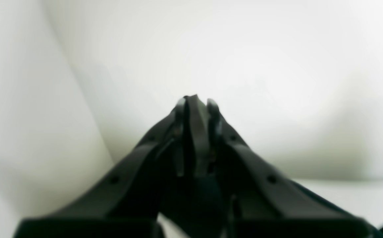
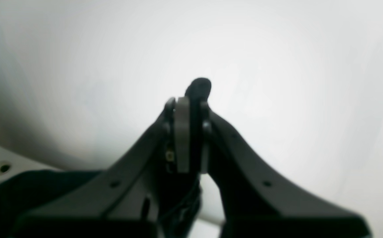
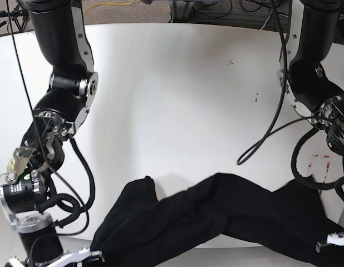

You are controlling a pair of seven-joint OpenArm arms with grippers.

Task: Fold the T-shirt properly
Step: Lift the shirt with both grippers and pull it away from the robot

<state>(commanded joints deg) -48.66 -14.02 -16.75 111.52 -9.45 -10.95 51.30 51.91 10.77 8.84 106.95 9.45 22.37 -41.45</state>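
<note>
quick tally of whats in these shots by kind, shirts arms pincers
black T-shirt: 1
robot arms: 2
left pincer, shut on the cloth: 1
right pincer, shut on the cloth: 1
white table: 1
total: 6

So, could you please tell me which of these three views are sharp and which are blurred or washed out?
Left wrist view: soft throughout, the left claw a dark blurred shape against a bright, featureless white background. Right wrist view: likewise blurred, the right claw backlit, with glare behind it. Base view: sharpest, evenly lit, though the T-shirt reads as near-solid black with few visible folds.
</note>
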